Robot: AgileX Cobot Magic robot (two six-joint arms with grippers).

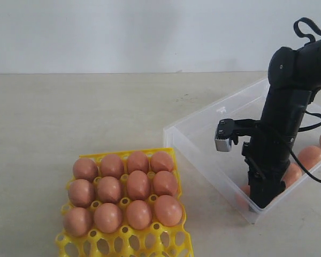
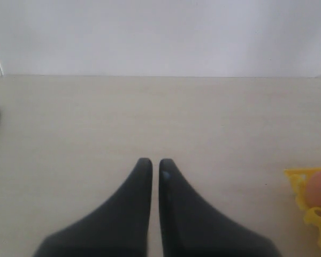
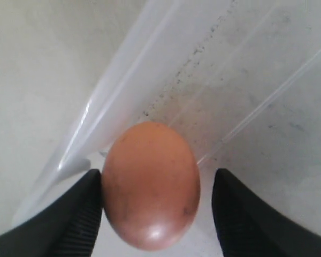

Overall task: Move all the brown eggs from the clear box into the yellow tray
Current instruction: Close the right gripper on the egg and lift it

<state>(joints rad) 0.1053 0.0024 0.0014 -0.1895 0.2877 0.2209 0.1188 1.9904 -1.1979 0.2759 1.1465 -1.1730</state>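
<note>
This is the picking-up step. The right gripper (image 3: 158, 173) is down in the clear box (image 1: 198, 143), spread wide around one brown egg (image 3: 150, 184) near the box wall, and it looks to touch the shell on one side only. Twelve eggs (image 1: 138, 184) sit in the yellow tray (image 1: 123, 240), and more eggs (image 1: 310, 156) lie in the box. The left gripper (image 2: 155, 163) is pressed together over the tabletop (image 2: 69, 118), near the tray. Next, I think, the right gripper must close softly, lift the egg, and carry it to an empty cup (image 1: 102, 246)
</note>
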